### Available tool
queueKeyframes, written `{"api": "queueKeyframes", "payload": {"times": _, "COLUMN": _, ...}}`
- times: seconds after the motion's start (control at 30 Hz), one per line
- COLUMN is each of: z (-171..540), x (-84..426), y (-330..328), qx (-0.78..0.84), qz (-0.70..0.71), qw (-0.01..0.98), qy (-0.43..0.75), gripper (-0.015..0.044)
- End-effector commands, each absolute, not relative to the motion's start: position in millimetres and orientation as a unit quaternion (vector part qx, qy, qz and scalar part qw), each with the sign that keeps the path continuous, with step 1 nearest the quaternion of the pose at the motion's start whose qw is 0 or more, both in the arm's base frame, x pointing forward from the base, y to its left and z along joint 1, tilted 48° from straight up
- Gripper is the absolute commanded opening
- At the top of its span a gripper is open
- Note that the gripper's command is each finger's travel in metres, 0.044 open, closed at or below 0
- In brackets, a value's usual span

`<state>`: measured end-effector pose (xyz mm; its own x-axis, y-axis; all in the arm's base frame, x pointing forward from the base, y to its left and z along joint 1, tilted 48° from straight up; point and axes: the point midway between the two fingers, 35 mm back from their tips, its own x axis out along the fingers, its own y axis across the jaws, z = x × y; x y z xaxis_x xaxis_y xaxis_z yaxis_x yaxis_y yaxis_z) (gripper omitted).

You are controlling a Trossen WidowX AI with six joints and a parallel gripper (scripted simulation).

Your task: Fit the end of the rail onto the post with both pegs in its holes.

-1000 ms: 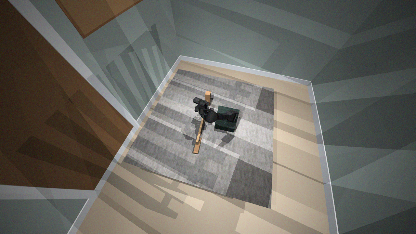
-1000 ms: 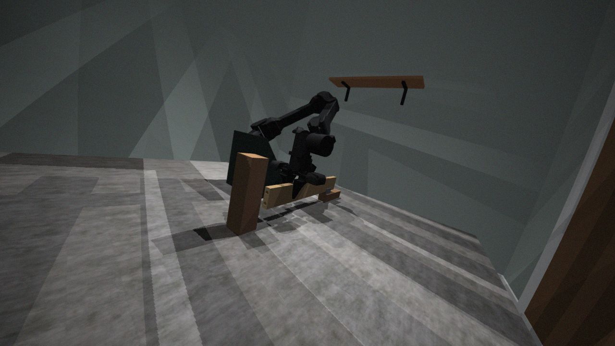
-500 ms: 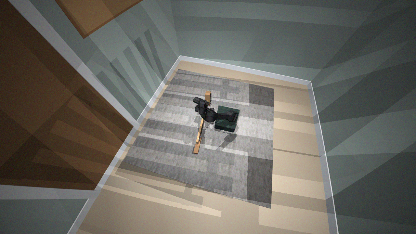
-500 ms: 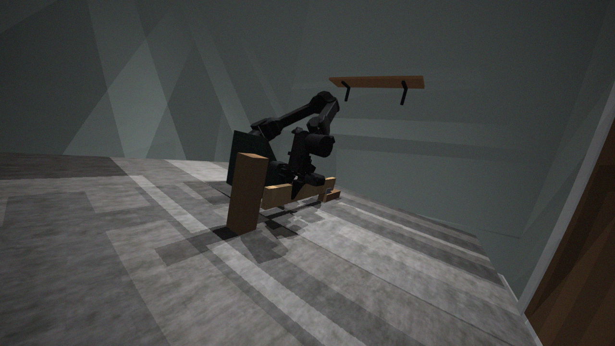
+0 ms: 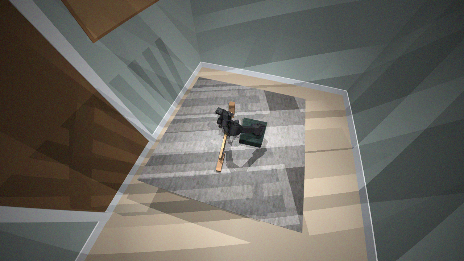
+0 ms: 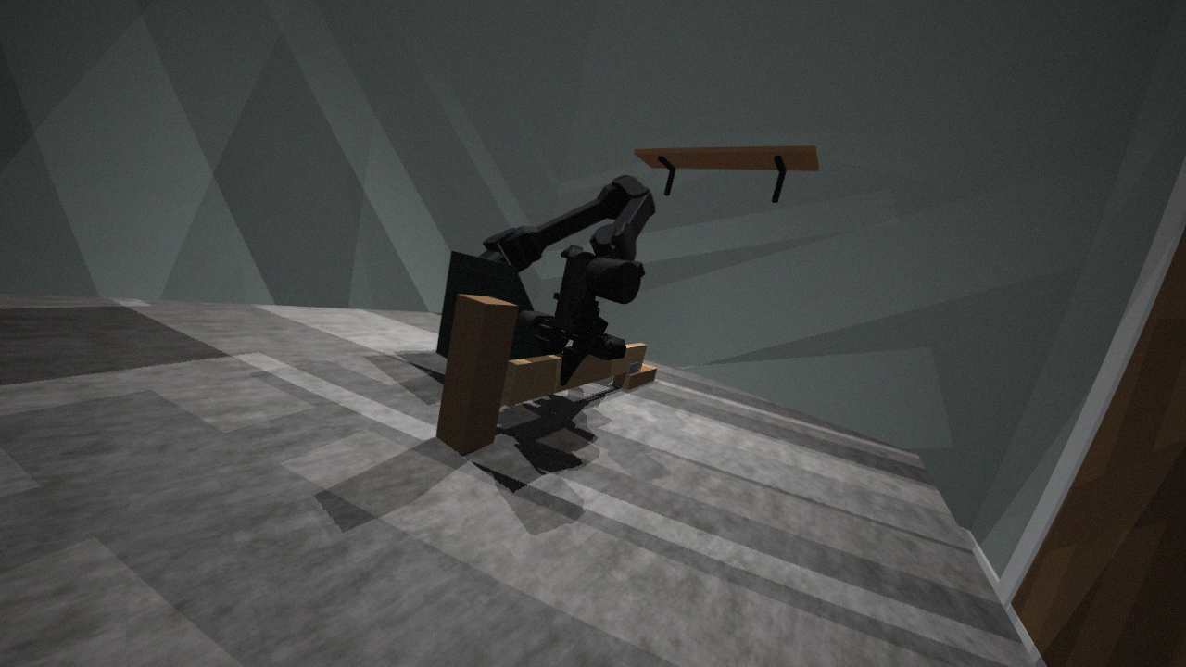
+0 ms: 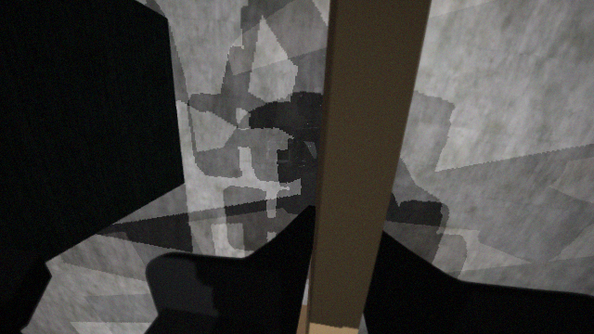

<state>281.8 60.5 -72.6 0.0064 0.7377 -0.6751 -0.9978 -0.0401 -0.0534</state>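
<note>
The pale rail (image 5: 222, 147) (image 6: 535, 377) (image 7: 371, 93) is held up off the table and looks roughly level. My gripper (image 6: 570, 365) (image 7: 329, 213) is shut on it, one finger on each side. In the exterior view the rail's near end meets the edge of the upright post (image 5: 231, 107) (image 6: 474, 372); its end face, the holes and both pegs are hidden, so I cannot tell whether they touch. The rail's far end is at the small grey bracket (image 6: 634, 367) on the low footboard block (image 5: 219, 166) (image 6: 640, 378); how deep it sits is unclear.
The dark green base block (image 5: 249, 141) (image 6: 454, 290) (image 7: 83, 116) stands beside the rail, behind the post in the exterior view. The arm bends over the rail and hides its near part in the top view. A wall shelf (image 6: 729, 157) is in the background.
</note>
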Motion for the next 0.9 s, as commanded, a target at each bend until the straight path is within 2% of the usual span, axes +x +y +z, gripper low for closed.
{"api": "queueKeyframes", "payload": {"times": 0.0, "z": -72.5, "x": 283.5, "y": 58.5, "qx": -0.279, "qz": 0.663, "qw": 0.655, "qy": 0.23, "gripper": 0.0}}
{"api": "queueKeyframes", "payload": {"times": 0.87, "z": -79.6, "x": 283.8, "y": 54.9, "qx": -0.279, "qz": 0.663, "qw": 0.655, "qy": 0.23, "gripper": 0.0}}
